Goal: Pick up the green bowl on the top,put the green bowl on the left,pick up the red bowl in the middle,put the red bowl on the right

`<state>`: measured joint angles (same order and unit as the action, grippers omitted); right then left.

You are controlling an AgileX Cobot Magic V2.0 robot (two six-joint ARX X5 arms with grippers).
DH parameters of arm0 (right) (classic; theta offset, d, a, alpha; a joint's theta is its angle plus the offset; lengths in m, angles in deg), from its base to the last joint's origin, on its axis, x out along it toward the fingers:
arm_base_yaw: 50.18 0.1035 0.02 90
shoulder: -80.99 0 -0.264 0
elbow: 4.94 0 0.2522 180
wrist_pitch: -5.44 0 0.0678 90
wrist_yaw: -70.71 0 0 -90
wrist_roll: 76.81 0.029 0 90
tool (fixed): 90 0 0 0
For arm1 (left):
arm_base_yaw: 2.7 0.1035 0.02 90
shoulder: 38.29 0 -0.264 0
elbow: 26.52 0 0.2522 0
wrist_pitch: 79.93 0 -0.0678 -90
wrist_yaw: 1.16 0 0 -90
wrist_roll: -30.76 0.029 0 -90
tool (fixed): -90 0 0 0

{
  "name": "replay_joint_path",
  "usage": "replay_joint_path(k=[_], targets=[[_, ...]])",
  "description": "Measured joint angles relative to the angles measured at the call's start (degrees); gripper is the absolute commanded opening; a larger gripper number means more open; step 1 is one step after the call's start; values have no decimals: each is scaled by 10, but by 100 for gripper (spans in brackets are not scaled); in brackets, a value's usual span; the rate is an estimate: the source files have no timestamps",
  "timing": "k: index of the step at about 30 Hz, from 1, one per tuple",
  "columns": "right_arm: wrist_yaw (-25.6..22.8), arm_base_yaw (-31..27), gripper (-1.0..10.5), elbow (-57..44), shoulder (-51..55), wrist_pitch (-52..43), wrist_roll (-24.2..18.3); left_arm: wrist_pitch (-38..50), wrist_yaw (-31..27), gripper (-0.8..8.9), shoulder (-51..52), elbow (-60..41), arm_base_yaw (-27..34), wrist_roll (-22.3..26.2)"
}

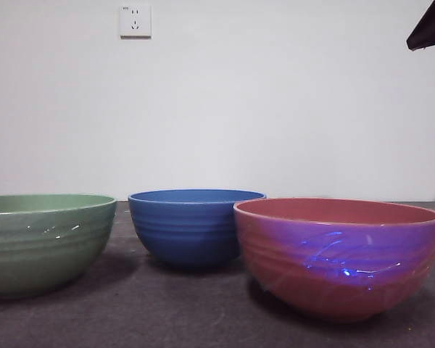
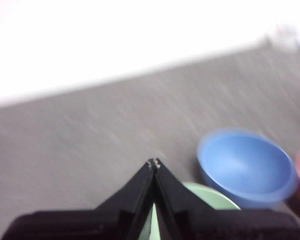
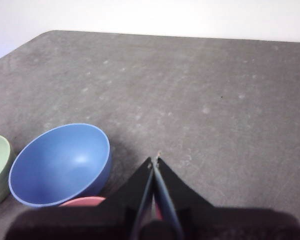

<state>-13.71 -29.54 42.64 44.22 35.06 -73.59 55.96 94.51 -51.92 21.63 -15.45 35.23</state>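
Note:
The green bowl (image 1: pixel 43 239) stands upright on the table at the left in the front view. The red bowl (image 1: pixel 338 254) stands upright at the right, nearest the camera, with a bluish sheen on its side. My left gripper (image 2: pixel 154 163) is shut and empty, high above the green bowl (image 2: pixel 210 197), whose rim shows beside its jaws. My right gripper (image 3: pixel 155 161) is shut and empty, above the red bowl (image 3: pixel 85 201), of which only a sliver of rim shows. One arm shows as a black tip (image 1: pixel 429 29) at the top right corner of the front view.
A blue ribbed bowl (image 1: pixel 194 225) stands between the two bowls, farther back; it also shows in the left wrist view (image 2: pixel 247 167) and the right wrist view (image 3: pixel 60 165). The grey table (image 1: pixel 203 312) ends at a white wall with a socket (image 1: pixel 135 21).

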Motion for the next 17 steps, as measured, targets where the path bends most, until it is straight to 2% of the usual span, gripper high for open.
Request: replay_joint_path(k=[5,8,14,17], targets=[[0,0,3,0,0,2,0,37,-10,-4,103,-79,95,10],[0,0,2,0,0,4,0,73,-10,-4,132,-152,130,10],[0,0,3,0,0,4,0,178,-10,-4,133,-288,145,-1],[0,0,2,0,0,4,0,188,-10,-4,133,-327,145,-15]])
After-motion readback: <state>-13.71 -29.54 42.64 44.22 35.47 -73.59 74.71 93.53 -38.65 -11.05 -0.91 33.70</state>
